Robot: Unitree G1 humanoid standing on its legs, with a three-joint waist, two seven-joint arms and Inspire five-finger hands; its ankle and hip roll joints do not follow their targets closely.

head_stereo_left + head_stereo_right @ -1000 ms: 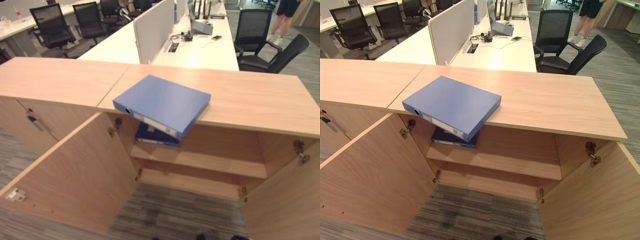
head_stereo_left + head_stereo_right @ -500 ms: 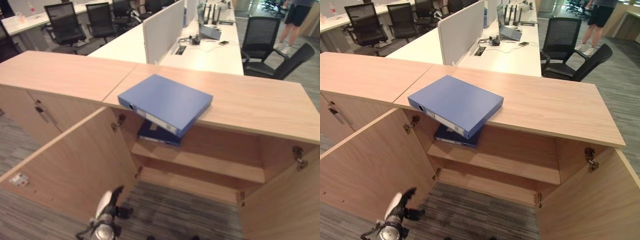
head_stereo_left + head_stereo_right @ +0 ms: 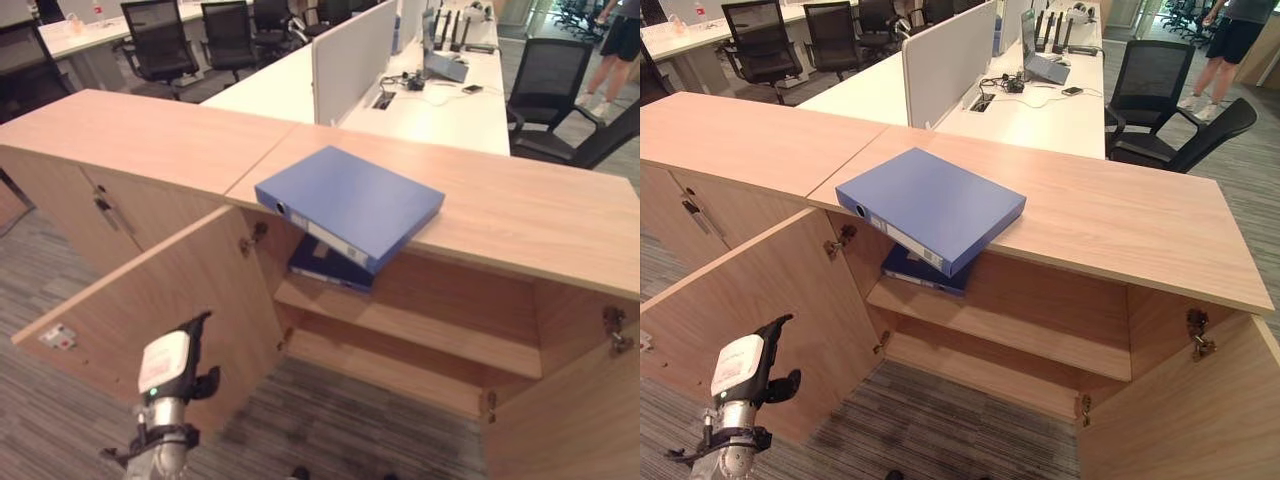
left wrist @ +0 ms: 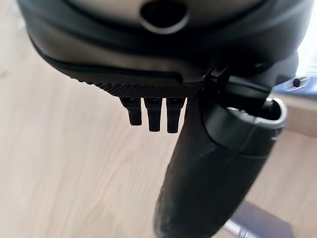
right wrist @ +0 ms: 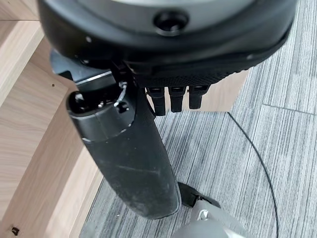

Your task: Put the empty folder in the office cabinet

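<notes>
Second folder (image 3: 325, 267) on cabinet shelf (image 3: 420, 330)

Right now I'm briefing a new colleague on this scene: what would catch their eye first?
The blue folder lying flat on the cabinet top, one corner jutting out over the open compartment. Below it, a second blue folder lies on the upper shelf between the open doors. At the lower left, the left robot hand is raised in front of the open left door, holding nothing.
</notes>
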